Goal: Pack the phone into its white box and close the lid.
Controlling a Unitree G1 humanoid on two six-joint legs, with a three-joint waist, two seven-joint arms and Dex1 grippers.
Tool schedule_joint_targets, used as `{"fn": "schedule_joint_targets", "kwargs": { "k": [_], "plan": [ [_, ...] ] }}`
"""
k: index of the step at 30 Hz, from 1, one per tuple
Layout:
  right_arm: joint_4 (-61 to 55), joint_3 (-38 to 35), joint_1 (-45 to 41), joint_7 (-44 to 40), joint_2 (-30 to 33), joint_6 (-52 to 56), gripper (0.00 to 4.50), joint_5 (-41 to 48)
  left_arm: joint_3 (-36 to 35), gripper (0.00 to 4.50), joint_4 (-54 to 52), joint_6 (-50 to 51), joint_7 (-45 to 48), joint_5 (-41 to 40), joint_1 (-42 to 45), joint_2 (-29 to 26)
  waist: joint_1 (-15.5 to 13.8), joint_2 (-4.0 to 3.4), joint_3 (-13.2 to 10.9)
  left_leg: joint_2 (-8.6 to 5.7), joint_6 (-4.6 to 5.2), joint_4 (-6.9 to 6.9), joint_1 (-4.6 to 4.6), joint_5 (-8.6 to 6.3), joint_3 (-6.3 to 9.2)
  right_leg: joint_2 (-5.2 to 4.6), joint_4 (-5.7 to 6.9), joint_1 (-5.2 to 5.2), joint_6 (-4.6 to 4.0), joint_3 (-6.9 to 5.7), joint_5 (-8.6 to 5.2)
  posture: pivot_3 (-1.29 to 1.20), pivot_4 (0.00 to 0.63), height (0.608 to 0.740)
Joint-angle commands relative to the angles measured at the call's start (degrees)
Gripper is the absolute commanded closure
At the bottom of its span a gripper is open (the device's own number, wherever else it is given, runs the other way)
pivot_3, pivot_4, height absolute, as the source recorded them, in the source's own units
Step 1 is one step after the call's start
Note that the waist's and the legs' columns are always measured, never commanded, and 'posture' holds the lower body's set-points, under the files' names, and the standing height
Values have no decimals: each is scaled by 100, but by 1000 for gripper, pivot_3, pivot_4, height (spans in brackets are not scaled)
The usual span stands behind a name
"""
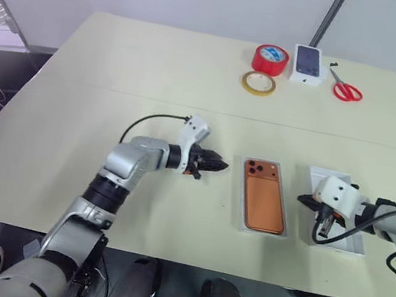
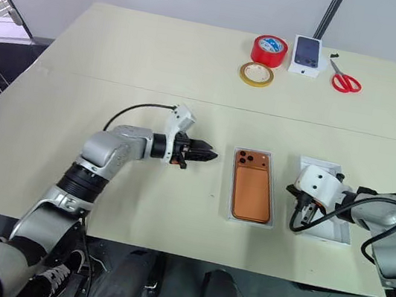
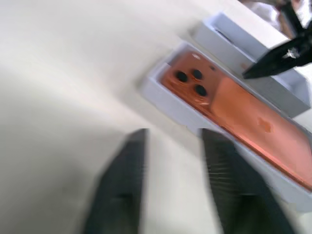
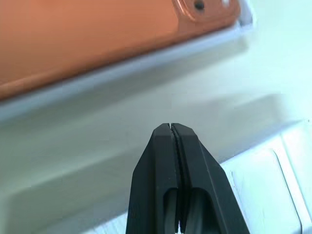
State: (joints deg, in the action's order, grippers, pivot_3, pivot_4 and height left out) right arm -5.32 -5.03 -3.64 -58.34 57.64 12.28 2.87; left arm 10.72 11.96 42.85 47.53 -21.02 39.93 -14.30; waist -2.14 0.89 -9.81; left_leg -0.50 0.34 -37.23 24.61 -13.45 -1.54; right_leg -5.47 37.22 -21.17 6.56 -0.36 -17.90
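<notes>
I'm keeping my right gripper [image 2: 300, 195] pinched shut and empty over the lid [image 2: 324, 206]; my left gripper [image 3: 170, 161] is standing open, holding nothing. The phone [image 2: 252, 185] is lying in the white box [image 2: 234, 188], so I'm aiming to grasp the lid's rim squarely.

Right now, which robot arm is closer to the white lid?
The right. The right gripper hovers at the lid, jaws shut. The left gripper is beyond the phone in the white box.

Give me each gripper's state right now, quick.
Left gripper: open, holding nothing, beside the white box.
Right gripper: closed, holding nothing, over the lid.
</notes>
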Motion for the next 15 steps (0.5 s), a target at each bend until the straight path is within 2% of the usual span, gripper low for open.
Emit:
{"fn": "schedule_joint_targets", "kwargs": {
  "k": [1, 2, 4, 5, 7, 12, 13, 15],
  "plan": [
    [51, -282, 155, -80, 164, -32, 4500, 103, -275, 710, -433, -157, 179, -190, -3, -157, 1, 0, 0, 0, 0, -4, 0, 0, 0, 0, 0, 3, 0, -1, 0, 0, 150, 728],
    [59, -328, 170, -107, 178, 16, 4500, 155, -343, 202, -472, -113, 200, -251, -8, -203, 1, 0, 0, 0, 1, -6, 0, -1, 0, 0, 0, 5, 0, -1, 0, 0, 150, 728],
    [92, -392, 217, -174, 225, 50, 4500, 211, -467, 38, -586, -148, 232, -334, -79, -266, 3, 0, 0, 0, 4, -10, -3, -2, 0, -1, 0, 9, 0, -1, 0, 0, 150, 728],
    [123, -420, 232, -180, 242, 13, 3940, 203, -521, 0, -670, -141, 341, -414, -139, -326, 7, -1, 0, -1, 4, -10, -3, -3, 0, -1, 0, 9, 0, 0, 0, 0, 150, 728],
    [143, -469, 255, -157, 301, -103, 3096, 156, -565, 0, -879, -232, 547, -508, -310, -482, 14, -1, 0, -1, 4, -7, -3, -2, 0, -1, 0, 8, 0, 0, 0, 0, 150, 728],
    [-116, -726, 285, -268, 300, 187, 422, 508, -597, 0, -1282, -791, 1000, -523, -676, -874, 49, -2, 1, 2, 2, -2, -6, -1, 0, 1, 1, 7, 0, 0, 0, 0, 150, 728],
    [-290, -843, 192, -205, 176, 412, 22, 739, -617, 0, -1351, -1239, 1045, -369, -783, -950, 60, -2, 1, 2, 3, -2, -6, -2, 0, 1, 1, 7, 0, 0, 0, 0, 150, 728],
    [-643, -1072, 22, -42, -5, 1046, 22, 1198, -706, 0, -1397, -2025, 1227, -219, -964, -1090, 84, -3, 1, 3, 1, 0, -7, -1, 0, -2, 0, 7, 0, 1, 0, 0, 150, 728]
  ]
}}
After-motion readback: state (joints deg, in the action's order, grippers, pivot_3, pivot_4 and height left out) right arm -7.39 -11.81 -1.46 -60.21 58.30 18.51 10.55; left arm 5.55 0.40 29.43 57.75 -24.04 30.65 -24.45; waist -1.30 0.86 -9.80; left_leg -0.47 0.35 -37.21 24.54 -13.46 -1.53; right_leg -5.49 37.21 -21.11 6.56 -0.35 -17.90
